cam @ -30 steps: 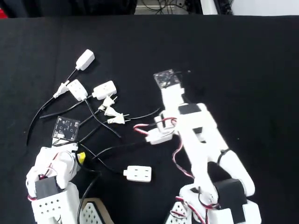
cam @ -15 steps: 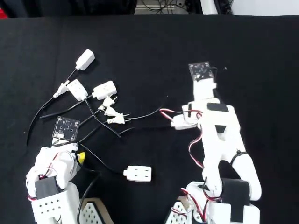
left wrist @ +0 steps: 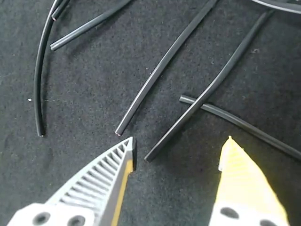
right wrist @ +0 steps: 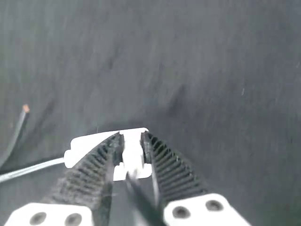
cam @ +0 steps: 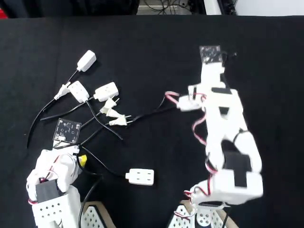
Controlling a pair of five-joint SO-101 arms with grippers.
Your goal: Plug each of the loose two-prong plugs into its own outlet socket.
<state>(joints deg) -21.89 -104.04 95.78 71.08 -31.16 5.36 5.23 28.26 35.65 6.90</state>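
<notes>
- Plugs lie with the sockets on the left part of the black worktop [cam: 142, 47]. The leftmost plug [cam: 62, 90] touches a white socket [cam: 78, 91], and a far socket [cam: 87, 60] lies just beyond them.
- Left arm [cam: 52, 190] sits folded at the near left corner. Its left gripper [left wrist: 180, 141] is spread wide and holds nothing, hanging just over the cut ends of several black cords [left wrist: 164, 70].
- A third socket [cam: 106, 91] lies right of the leftmost plug. Three more plugs [cam: 112, 113] lie in a short row just nearer than it, none of them in a socket.
- A near socket [cam: 140, 176] lies apart from the group, toward the near edge, with its own cord running left.
- Right arm [cam: 223, 118] stretches away over the right half of the worktop, well apart from the sockets.
- Right gripper [right wrist: 131, 136] is narrowed onto a small white connector [right wrist: 89, 143], pinched between its ribbed fingers. Whether it is a plug or a socket cannot be told.
- The connector's trailing cord [cam: 152, 114] runs left across the worktop toward the three plugs.
</notes>
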